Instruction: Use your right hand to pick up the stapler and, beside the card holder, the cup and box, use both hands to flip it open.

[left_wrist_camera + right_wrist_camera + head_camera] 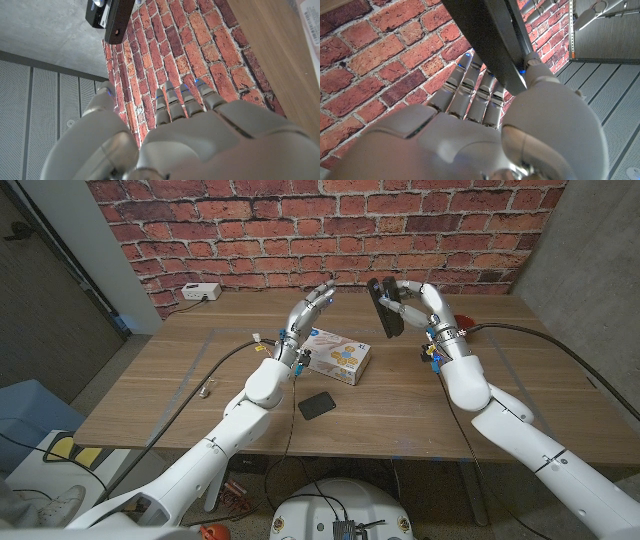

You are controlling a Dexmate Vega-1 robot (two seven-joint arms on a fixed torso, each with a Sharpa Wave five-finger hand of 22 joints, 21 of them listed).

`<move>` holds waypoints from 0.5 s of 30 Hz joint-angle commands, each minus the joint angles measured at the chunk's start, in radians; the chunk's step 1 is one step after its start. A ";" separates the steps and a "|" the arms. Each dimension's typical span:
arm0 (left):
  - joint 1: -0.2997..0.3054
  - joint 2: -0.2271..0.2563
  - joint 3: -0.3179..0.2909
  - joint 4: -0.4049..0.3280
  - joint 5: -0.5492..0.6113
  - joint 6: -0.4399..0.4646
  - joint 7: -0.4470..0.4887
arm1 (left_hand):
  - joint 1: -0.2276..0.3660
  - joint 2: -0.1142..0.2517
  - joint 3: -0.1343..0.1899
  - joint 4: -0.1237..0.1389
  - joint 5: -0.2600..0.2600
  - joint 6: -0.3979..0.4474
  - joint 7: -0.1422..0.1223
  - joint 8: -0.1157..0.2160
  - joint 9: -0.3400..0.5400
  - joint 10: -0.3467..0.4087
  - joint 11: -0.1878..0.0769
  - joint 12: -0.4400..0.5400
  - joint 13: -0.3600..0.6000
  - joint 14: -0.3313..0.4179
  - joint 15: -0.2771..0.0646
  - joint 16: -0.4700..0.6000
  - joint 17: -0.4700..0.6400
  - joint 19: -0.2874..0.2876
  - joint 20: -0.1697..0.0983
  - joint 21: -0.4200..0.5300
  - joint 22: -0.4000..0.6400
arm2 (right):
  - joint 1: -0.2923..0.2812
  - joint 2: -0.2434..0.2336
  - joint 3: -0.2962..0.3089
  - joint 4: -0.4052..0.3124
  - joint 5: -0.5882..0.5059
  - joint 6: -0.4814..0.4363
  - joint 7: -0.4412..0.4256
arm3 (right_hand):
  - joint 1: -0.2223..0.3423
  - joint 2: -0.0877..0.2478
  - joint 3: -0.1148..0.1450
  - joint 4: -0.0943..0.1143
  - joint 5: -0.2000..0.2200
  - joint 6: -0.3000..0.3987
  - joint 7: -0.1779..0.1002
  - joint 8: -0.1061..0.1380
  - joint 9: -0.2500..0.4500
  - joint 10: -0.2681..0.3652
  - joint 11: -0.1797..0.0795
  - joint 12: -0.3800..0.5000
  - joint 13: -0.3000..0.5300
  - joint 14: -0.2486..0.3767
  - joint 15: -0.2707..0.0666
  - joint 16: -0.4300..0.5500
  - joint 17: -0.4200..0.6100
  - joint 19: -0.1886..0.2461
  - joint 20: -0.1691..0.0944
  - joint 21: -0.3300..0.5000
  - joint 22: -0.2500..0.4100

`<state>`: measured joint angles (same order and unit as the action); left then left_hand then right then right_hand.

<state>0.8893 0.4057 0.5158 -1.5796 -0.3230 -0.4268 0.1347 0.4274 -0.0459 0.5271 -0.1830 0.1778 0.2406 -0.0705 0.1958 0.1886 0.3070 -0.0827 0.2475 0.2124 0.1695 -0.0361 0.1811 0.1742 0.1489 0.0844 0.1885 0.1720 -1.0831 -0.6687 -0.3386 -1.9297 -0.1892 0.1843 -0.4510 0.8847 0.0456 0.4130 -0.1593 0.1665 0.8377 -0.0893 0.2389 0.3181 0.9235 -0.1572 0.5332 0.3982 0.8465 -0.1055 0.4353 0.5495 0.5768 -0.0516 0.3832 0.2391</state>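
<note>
Up above the counter (pixel 420 395), the right hand (pixel 418 302) holds the black stapler (pixel 383 307) lifted clear, at about one o'clock from the counter's middle, the stapler standing nearly upright with its long side tilted a little. In the right wrist view the thumb and fingers (pixel 470 90) clasp the stapler's dark body. The left hand (pixel 315 305) is raised at about eleven o'clock, fingers spread wide and holding nothing, apart from the stapler. Below the left hand lies a white box (pixel 338 360), and a small black card holder (pixel 318 405) lies at six o'clock from it.
</note>
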 commanded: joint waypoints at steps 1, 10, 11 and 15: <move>-0.019 -0.006 0.018 0.029 -0.017 -0.039 -0.059 | 0.084 0.018 0.026 -0.004 0.003 -0.051 0.001 -0.002 0.005 -0.003 -0.009 0.005 0.012 -0.007 -0.005 0.008 0.007 -0.016 0.005 -0.002 0.003 | 0.010 0.007 0.001 0.010 0.022 0.012 0.024 | 0.135 0.145 0.057 0.045 0.006 0.002 0.000 0.000 0.006 0.038 -0.036 0.004 0.000 0.004 -0.135 -0.003 0.006 -0.006 -0.075 0.005 0.005; -0.025 -0.014 0.024 0.031 -0.004 -0.030 -0.054 | 0.113 -0.022 0.001 0.014 -0.004 0.027 -0.007 0.032 0.009 0.052 -0.028 0.033 0.029 0.013 -0.025 0.020 0.010 -0.023 -0.004 0.001 0.003 | 0.013 0.008 -0.001 0.016 0.023 0.014 0.030 | 0.135 0.145 0.057 0.045 0.006 0.002 -0.001 -0.001 0.006 0.038 -0.036 0.003 0.000 0.005 -0.135 -0.005 0.008 -0.007 -0.074 0.008 0.005; -0.027 -0.015 0.026 0.032 -0.003 -0.030 -0.054 | 0.113 -0.023 -0.001 0.015 -0.004 0.034 -0.007 0.034 0.009 0.055 -0.032 0.035 0.030 0.018 -0.027 0.022 0.010 -0.023 -0.005 0.002 0.003 | 0.014 0.010 -0.002 0.017 0.024 0.015 0.029 | 0.135 0.145 0.057 0.045 0.006 0.002 -0.001 -0.001 0.006 0.038 -0.037 0.003 0.000 0.005 -0.135 -0.005 0.008 -0.007 -0.074 0.009 0.005; -0.038 -0.030 0.033 0.057 -0.045 -0.046 -0.095 | 0.111 -0.026 -0.008 0.020 -0.003 0.053 -0.007 0.040 0.010 0.073 -0.037 0.043 0.034 0.027 -0.030 0.025 0.011 -0.020 -0.006 0.003 0.003 | 0.019 0.013 -0.006 0.022 0.026 0.020 0.033 | 0.135 0.145 0.058 0.045 0.006 0.002 -0.001 -0.001 0.006 0.038 -0.037 0.002 0.000 0.006 -0.135 -0.005 0.010 -0.008 -0.074 0.011 0.005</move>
<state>0.8729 0.3987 0.5315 -1.5562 -0.3336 -0.4555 0.0866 0.5371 -0.0631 0.5234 -0.1637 0.1778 0.2823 -0.0764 0.2274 0.1935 0.3645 -0.1185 0.2822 0.2434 0.1855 -0.0403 0.2013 0.1796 0.1247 0.0860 0.1885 0.1721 -1.0728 -0.6618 -0.3378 -1.9172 -0.1721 0.1937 -0.4294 0.8833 0.0470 0.4130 -0.1593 0.1652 0.8375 -0.0892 0.2382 0.3229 0.9236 -0.1572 0.5321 0.3982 0.8465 -0.1055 0.4353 0.5545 0.5750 -0.0535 0.3900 0.2391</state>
